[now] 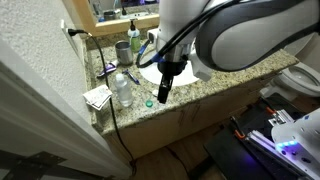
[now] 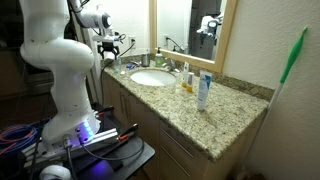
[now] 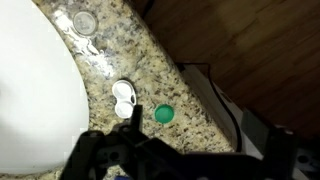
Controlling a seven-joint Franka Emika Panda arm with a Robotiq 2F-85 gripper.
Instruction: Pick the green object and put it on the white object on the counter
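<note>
The tiny teal-green round piece (image 3: 164,114) lies on the granite counter near its front edge; it also shows in an exterior view (image 1: 149,102). The small flat white oval piece (image 3: 124,95) lies just beside it, towards the sink, a small gap apart. My gripper (image 3: 180,160) hangs above the counter with its dark fingers spread wide and nothing between them; both pieces lie ahead of the fingers. In an exterior view the gripper (image 1: 165,88) is above and beside the green piece. In the exterior view from along the counter the gripper (image 2: 110,50) shows, but the pieces are only tiny specks.
The big white sink basin (image 3: 30,90) lies next to the pieces. A clear bottle (image 1: 123,88), folded printed paper (image 1: 97,97), a grey-green cup (image 1: 121,50) and a light yellow-green bottle (image 1: 134,38) stand near the wall. The counter's front edge (image 3: 190,90) drops to the floor.
</note>
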